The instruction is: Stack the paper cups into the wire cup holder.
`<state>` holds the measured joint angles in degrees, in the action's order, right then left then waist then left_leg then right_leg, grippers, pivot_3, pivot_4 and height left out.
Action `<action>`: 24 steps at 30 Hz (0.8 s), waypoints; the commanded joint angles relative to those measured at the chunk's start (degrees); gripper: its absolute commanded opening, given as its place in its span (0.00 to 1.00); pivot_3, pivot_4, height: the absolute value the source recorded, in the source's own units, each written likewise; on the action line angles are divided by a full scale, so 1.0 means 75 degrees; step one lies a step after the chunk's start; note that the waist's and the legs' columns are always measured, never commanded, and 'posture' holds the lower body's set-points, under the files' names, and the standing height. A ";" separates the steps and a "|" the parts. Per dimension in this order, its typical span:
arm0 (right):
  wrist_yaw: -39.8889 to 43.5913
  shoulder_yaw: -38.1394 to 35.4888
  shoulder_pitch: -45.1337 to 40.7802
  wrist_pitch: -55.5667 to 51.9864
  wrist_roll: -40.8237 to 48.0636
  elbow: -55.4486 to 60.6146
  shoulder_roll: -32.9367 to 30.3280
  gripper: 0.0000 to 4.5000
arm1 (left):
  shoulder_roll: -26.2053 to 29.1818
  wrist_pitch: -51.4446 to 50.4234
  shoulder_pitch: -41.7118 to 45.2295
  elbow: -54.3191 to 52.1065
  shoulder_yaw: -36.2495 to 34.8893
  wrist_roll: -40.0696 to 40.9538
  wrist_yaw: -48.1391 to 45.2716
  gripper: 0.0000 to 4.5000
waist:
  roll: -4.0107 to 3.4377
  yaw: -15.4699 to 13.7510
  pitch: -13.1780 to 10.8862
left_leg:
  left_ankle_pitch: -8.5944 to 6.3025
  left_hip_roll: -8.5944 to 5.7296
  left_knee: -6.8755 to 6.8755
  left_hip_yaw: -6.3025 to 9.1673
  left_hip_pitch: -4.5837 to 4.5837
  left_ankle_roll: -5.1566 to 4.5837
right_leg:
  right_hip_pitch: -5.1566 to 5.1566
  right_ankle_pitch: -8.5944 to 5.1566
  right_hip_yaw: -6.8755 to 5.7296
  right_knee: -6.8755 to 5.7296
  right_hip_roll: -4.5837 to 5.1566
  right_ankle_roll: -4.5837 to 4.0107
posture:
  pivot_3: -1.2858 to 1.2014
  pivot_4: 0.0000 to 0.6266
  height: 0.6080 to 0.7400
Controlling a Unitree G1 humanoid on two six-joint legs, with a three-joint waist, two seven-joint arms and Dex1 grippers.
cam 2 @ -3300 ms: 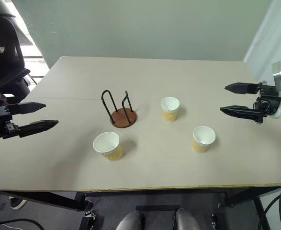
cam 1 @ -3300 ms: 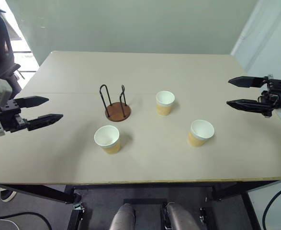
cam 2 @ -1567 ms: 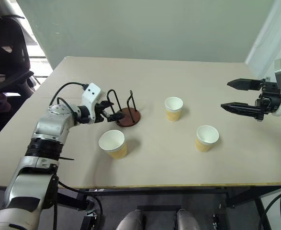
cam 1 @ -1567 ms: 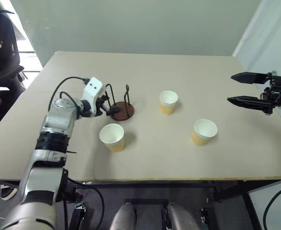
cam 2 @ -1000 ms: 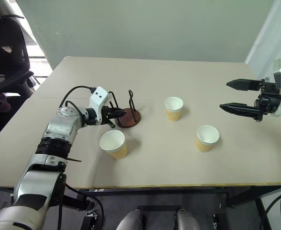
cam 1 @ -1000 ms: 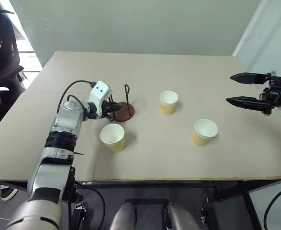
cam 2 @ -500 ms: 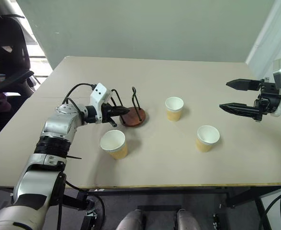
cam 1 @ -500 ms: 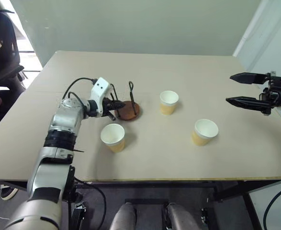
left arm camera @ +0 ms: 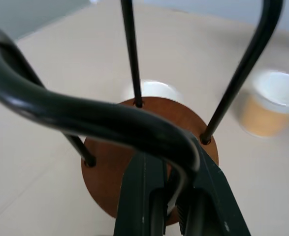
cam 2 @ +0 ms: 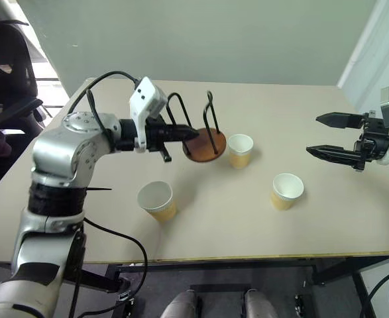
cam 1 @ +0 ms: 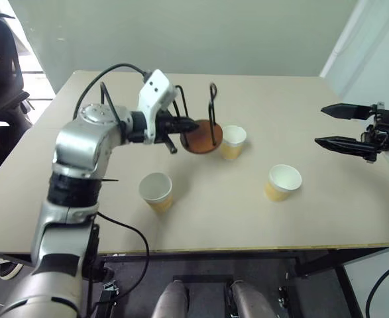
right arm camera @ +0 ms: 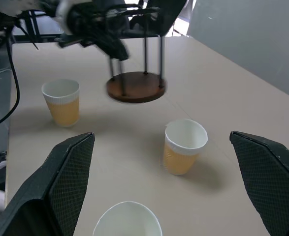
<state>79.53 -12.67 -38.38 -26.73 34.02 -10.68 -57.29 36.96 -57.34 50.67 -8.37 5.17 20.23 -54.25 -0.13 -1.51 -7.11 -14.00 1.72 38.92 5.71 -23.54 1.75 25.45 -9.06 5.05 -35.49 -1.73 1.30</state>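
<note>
The wire cup holder (cam 1: 201,129) is held clear above the counter (cam 1: 260,99), clamped by the left gripper (cam 1: 193,124), at 9 o'clock of a paper cup (cam 1: 232,142). The right gripper (cam 1: 332,126) is spread apart.

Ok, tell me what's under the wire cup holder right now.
The left gripper is shut on one wire loop of the wire cup holder and holds it in the air. Under it lies bare table. In the head views its base is just left of the far paper cup, leaving its rim in view.
</note>
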 commanded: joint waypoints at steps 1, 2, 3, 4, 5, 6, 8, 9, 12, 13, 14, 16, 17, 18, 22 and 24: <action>-0.0059 -0.0285 -0.0031 0.0099 0.0071 0.0185 -0.0087 1.00 | 0.0371 -0.0983 -0.0508 -0.1460 0.0099 0.0425 0.0187 0.01 | 0.0000 0.0011 0.0000 | -0.0003 0.0000 0.0001 -0.0002 0.0004 -0.0004 | -0.0001 0.0000 0.0004 0.0000 0.0000 0.0000 | 0.52 0.24 1.00; -0.0065 -0.0280 -0.0028 0.0108 0.0073 0.0178 -0.0067 1.00 | 0.0415 -0.1178 -0.0675 -0.1737 0.0097 0.0528 0.0262 0.01 | 0.0001 0.0014 -0.0001 | -0.0003 0.0001 0.0003 -0.0001 0.0005 -0.0005 | 0.0000 0.0001 0.0010 0.0001 0.0000 0.0002 | 0.52 0.24 1.00; -0.0066 -0.0273 -0.0021 0.0123 0.0070 0.0168 -0.0051 1.00 | 0.0419 -0.1354 -0.0795 -0.1953 0.0084 0.0633 0.0353 0.01 | 0.0000 0.0013 -0.0001 | -0.0004 0.0003 0.0006 0.0005 0.0005 -0.0007 | 0.0000 0.0002 0.0012 0.0000 0.0001 0.0003 | 0.52 0.24 1.00; -0.0072 -0.0258 -0.0022 0.0134 0.0065 0.0161 -0.0031 1.00 | 0.0417 -0.1484 -0.0876 -0.2114 0.0079 0.0722 0.0434 0.01 | 0.0001 0.0013 -0.0001 | -0.0005 0.0004 0.0008 0.0013 0.0006 -0.0008 | 0.0000 0.0003 0.0015 0.0000 0.0001 0.0003 | 0.52 0.24 1.00; -0.0077 -0.0233 -0.0037 0.0142 0.0063 0.0150 -0.0004 1.00 | 0.0410 -0.1580 -0.0951 -0.2279 0.0111 0.0786 0.0515 0.01 | 0.0001 0.0006 -0.0001 | -0.0006 0.0005 0.0009 0.0026 0.0010 -0.0009 | -0.0001 0.0006 0.0021 -0.0002 0.0001 0.0003 | 0.52 0.24 1.00; -0.0078 -0.0209 -0.0056 0.0149 0.0059 0.0137 0.0020 1.00 | 0.0378 -0.1670 -0.1005 -0.2424 0.0137 0.0871 0.0588 0.01 | 0.0001 -0.0012 -0.0001 | -0.0009 0.0005 0.0010 0.0028 0.0010 -0.0015 | -0.0001 0.0009 0.0025 -0.0002 0.0002 0.0002 | 0.52 0.24 1.00; -0.0065 -0.0159 -0.0113 0.0160 0.0042 0.0099 0.0068 1.00 | 0.0285 -0.1820 -0.1090 -0.2683 0.0210 0.1030 0.0722 0.01 | 0.0001 -0.0036 -0.0001 | -0.0016 0.0002 0.0012 0.0029 0.0014 -0.0026 | -0.0007 0.0013 0.0029 -0.0002 0.0006 0.0000 | 0.52 0.24 1.00; -0.0058 -0.0140 -0.0139 0.0169 0.0027 0.0078 0.0086 1.00 | 0.0236 -0.1904 -0.1124 -0.2797 0.0238 0.1126 0.0772 0.01 | 0.0000 -0.0039 -0.0001 | -0.0018 0.0000 0.0014 0.0028 0.0016 -0.0030 | -0.0010 0.0016 0.0032 -0.0002 0.0008 -0.0001 | 0.52 0.24 1.00; -0.0039 -0.0098 -0.0193 0.0186 -0.0005 0.0035 0.0114 1.00 | 0.0232 -0.2095 -0.1250 -0.3142 0.0328 0.1464 0.0795 0.01 | 0.0000 -0.0027 -0.0001 | -0.0021 -0.0003 0.0019 0.0022 0.0021 -0.0034 | -0.0013 0.0024 0.0049 -0.0002 0.0012 -0.0003 | 0.52 0.24 1.00; -0.0031 -0.0089 -0.0208 0.0193 -0.0013 0.0018 0.0117 1.00 | 0.0276 -0.2138 -0.1291 -0.3231 0.0363 0.1570 0.0780 0.01 | 0.0000 -0.0023 -0.0001 | -0.0022 -0.0003 0.0018 0.0019 0.0022 -0.0034 | -0.0013 0.0025 0.0053 -0.0001 0.0012 -0.0003 | 0.52 0.24 1.00; -0.0019 -0.0091 -0.0212 0.0196 -0.0017 0.0007 0.0109 1.00 | 0.0338 -0.2168 -0.1359 -0.3321 0.0418 0.1650 0.0769 0.01 | 0.0000 -0.0020 -0.0001 | -0.0022 -0.0003 0.0017 0.0018 0.0024 -0.0034 | -0.0013 0.0026 0.0055 -0.0002 0.0012 -0.0003 | 0.52 0.24 1.00; -0.0004 -0.0124 -0.0182 0.0180 -0.0005 0.0036 0.0082 1.00 | 0.0482 -0.2122 -0.1502 -0.3414 0.0633 0.1643 0.0843 0.01 | 0.0000 -0.0019 -0.0001 | -0.0023 -0.0002 0.0013 0.0016 0.0029 -0.0034 | -0.0013 0.0026 0.0058 -0.0002 0.0011 -0.0003 | 0.52 0.24 1.00; 0.0000 -0.0140 -0.0164 0.0170 0.0002 0.0056 0.0072 1.00 | 0.0561 -0.2067 -0.1559 -0.3442 0.0761 0.1600 0.0883 0.01 | -0.0001 -0.0019 -0.0001 | -0.0024 -0.0002 0.0010 0.0014 0.0034 -0.0034 | -0.0014 0.0026 0.0060 -0.0002 0.0010 -0.0002 | 0.52 0.24 1.00; 0.0001 -0.0149 -0.0154 0.0164 0.0005 0.0068 0.0067 1.00 | 0.0618 -0.2022 -0.1589 -0.3455 0.0846 0.1575 0.0914 0.01 | -0.0001 -0.0019 -0.0001 | -0.0024 -0.0002 0.0007 0.0012 0.0035 -0.0034 | -0.0014 0.0026 0.0062 -0.0002 0.0010 -0.0002 | 0.52 0.24 1.00; -0.0025 -0.0208 -0.0046 0.0093 0.0055 0.0202 0.0038 1.00 | 0.0467 -0.1976 -0.1775 -0.3481 0.1081 0.1689 0.1065 0.01 | -0.0001 -0.0027 -0.0001 | -0.0026 -0.0002 0.0007 0.0009 0.0038 -0.0032 | -0.0015 0.0026 0.0071 -0.0001 0.0008 -0.0002 | 0.52 0.24 1.00; -0.0034 -0.0224 -0.0011 0.0063 0.0072 0.0249 0.0027 1.00 | 0.0386 -0.1859 -0.1861 -0.3382 0.1299 0.1592 0.1168 0.01 | -0.0001 -0.0029 -0.0001 | -0.0027 -0.0005 0.0008 0.0005 0.0038 -0.0033 | -0.0015 0.0026 0.0082 -0.0001 0.0008 -0.0002 | 0.52 0.24 1.00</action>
<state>79.28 -12.52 -38.42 -26.20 33.63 -10.61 -56.15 40.35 -72.85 36.90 -32.56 14.43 32.26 -46.15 -0.13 -1.73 -7.12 -14.22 1.67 38.98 5.72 -23.24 1.49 25.34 -8.87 5.74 -35.49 -1.67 1.28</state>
